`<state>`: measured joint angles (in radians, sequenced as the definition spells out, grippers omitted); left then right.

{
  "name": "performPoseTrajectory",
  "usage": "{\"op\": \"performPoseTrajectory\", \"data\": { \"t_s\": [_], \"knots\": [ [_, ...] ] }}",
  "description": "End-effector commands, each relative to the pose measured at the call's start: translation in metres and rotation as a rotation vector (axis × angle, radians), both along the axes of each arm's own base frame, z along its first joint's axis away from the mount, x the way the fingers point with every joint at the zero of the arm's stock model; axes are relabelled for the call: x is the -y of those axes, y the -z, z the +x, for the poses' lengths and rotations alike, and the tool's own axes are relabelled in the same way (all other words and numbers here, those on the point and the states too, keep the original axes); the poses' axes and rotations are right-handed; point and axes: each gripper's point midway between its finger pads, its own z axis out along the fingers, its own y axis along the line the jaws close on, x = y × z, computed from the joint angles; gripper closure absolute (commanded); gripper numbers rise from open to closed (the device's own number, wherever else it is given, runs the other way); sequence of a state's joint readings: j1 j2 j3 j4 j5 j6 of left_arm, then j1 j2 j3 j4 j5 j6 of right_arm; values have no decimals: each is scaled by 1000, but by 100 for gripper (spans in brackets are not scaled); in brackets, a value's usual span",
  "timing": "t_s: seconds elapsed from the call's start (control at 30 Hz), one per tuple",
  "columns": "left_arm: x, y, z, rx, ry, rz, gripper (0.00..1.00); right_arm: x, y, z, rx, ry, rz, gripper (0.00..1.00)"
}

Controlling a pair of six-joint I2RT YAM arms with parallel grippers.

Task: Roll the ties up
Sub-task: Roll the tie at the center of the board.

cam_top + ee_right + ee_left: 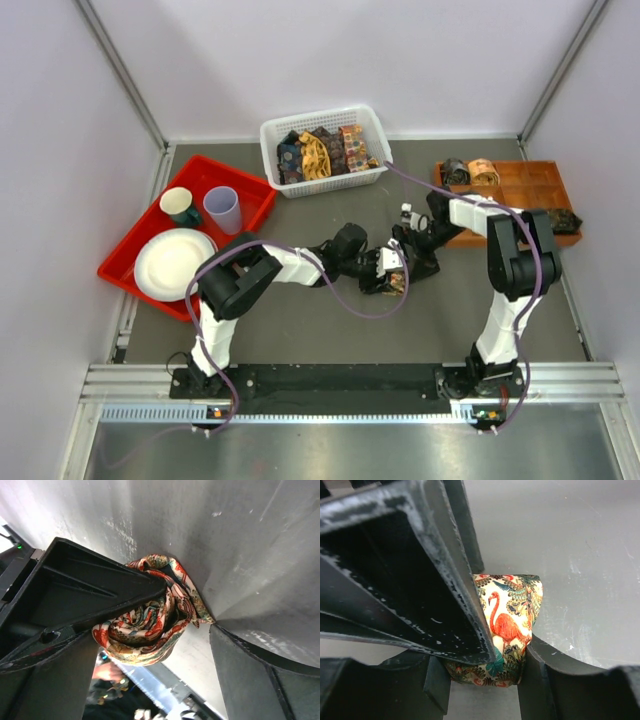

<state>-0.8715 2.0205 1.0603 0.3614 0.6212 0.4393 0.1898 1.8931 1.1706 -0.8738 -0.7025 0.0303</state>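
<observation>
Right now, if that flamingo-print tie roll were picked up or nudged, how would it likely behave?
Probably soft and floppy: the tie roll shows loose, uneven fabric layers in the right wrist view. Likely to uncoil if released, since one end peels off the coil. Being thin fabric, it is probably light.

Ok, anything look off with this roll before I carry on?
Yes: the flamingo tie is coiled loosely. In the right wrist view its layers gape unevenly and a fabric end sticks out of the roll's side. Nothing else stands out.
</observation>
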Motion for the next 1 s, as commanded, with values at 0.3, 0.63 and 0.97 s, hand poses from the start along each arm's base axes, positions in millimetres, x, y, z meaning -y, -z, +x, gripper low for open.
{"op": "performPoseTrajectory", "data": {
  "t_s": [0.3,0.63,0.97],
  "knots": [
    [-47,73,-34,-160,-16,249,96,-17,18,5,33,-30,43,46],
    [-49,75,-37,-166,-5,252,97,17,21,9,54,50,-41,9],
    [-48,77,-37,-171,-1,252,96,3,37,29,97,111,-23,11]
  ]
}}
